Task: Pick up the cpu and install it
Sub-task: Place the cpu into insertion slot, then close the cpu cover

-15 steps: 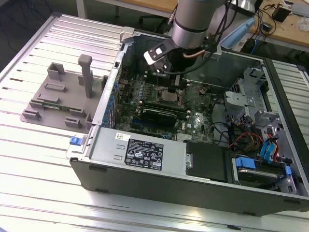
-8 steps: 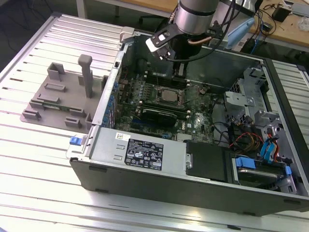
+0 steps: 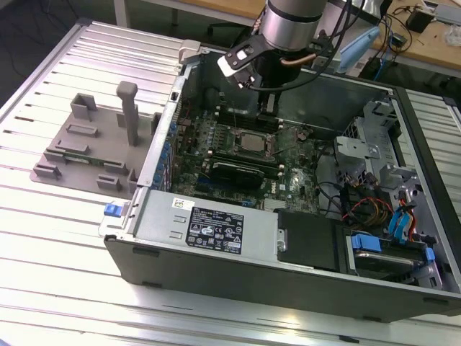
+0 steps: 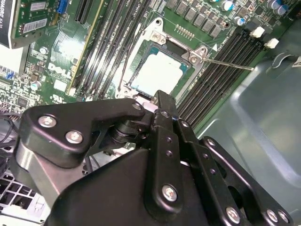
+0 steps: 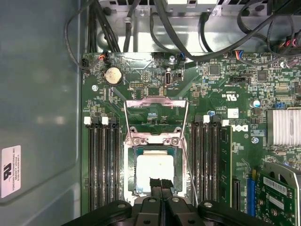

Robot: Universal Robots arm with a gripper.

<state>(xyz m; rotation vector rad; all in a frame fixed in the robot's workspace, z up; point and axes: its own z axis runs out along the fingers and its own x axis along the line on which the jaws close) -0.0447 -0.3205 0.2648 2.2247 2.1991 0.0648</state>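
Note:
The cpu [image 3: 253, 142] lies flat in the motherboard socket inside the open computer case, its silver top facing up. In both wrist views the cpu [image 5: 153, 169] [image 4: 157, 70] sits square within the black socket rim. My gripper [image 3: 268, 107] hangs just above it on the arm. Its black fingertips [image 5: 160, 182] [image 4: 162, 99] are pressed together over the chip's edge, shut, with nothing between them. The socket's metal load plate [image 5: 155, 101] is swung open and the thin lever [image 5: 190, 174] stands free beside the socket.
Memory slots [image 5: 101, 165] flank the socket on both sides. Cables [image 5: 188, 28] cross above the board, and a finned heatsink [image 5: 284, 125] sits off to one side. The case wall [image 3: 216, 231] surrounds the board. A grey fixture [image 3: 86, 144] stands at the exterior view's left.

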